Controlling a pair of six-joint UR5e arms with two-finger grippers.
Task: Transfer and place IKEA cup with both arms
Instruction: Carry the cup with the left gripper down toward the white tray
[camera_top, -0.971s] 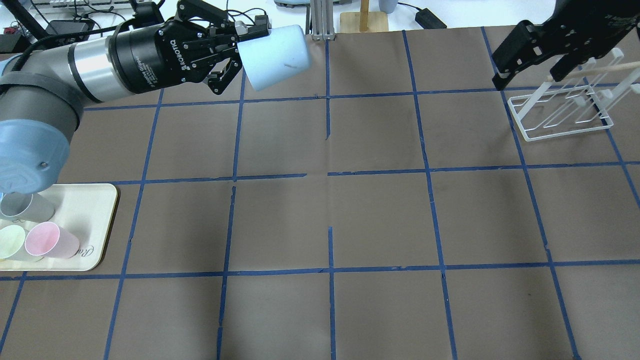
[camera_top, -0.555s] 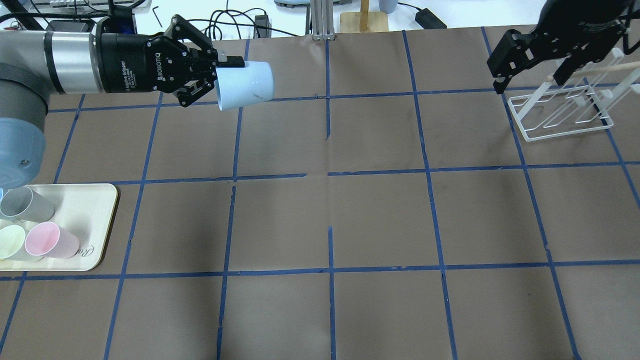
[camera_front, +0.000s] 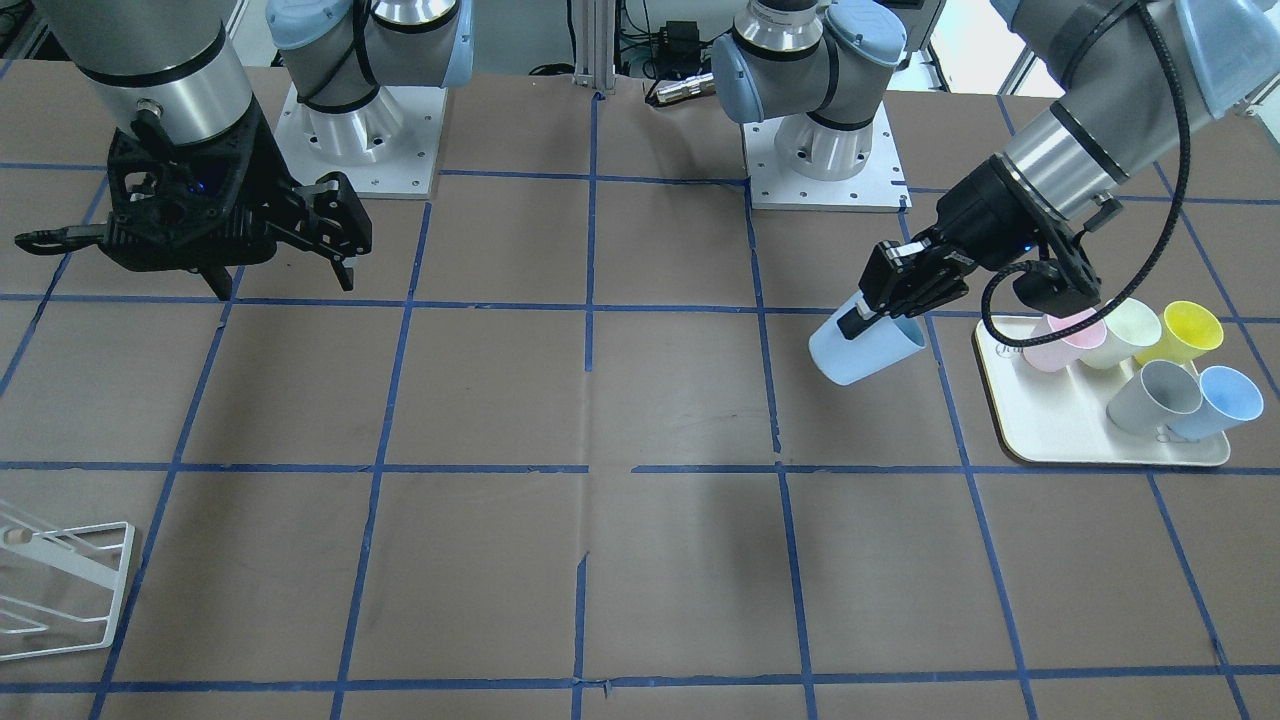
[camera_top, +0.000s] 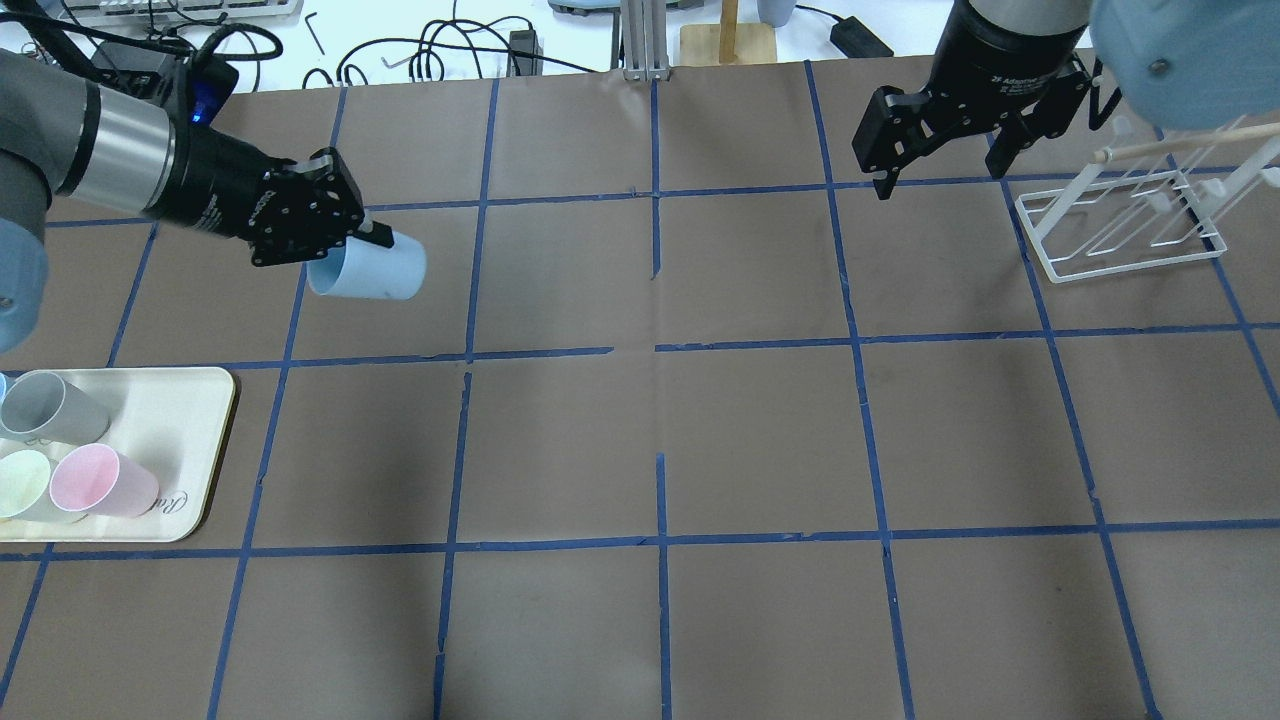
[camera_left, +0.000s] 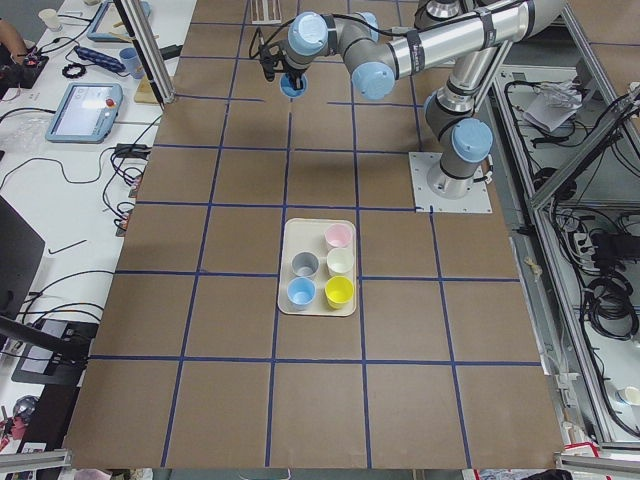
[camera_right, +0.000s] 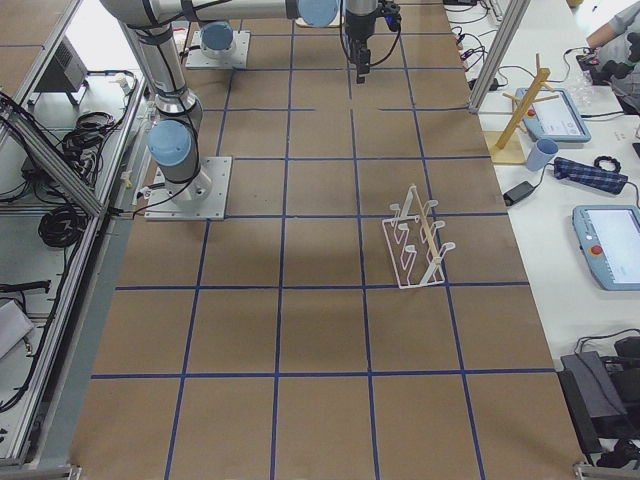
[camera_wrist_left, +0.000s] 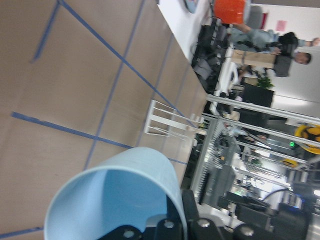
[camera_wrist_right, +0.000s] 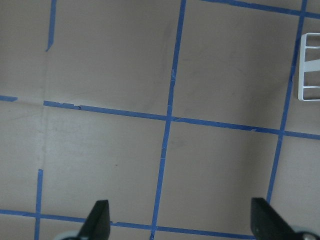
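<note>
My left gripper is shut on the rim of the light-blue IKEA cup, with one finger inside the mouth. The cup is tipped on its side, base pointing to the table's middle, high over the brown table. It also shows in the front view below the left gripper, and in the left wrist view. My right gripper is open and empty, above the table just left of the white rack. Its fingertips stand wide apart in the right wrist view.
A cream tray at the robot's left holds a second blue cup, a grey cup, a yellow cup, a pink cup and a cream cup. Blue tape lines grid the table.
My left gripper has swung the cup down and toward the robot's left, lower over the table. My right gripper has moved left, away from the rack, still open.
</note>
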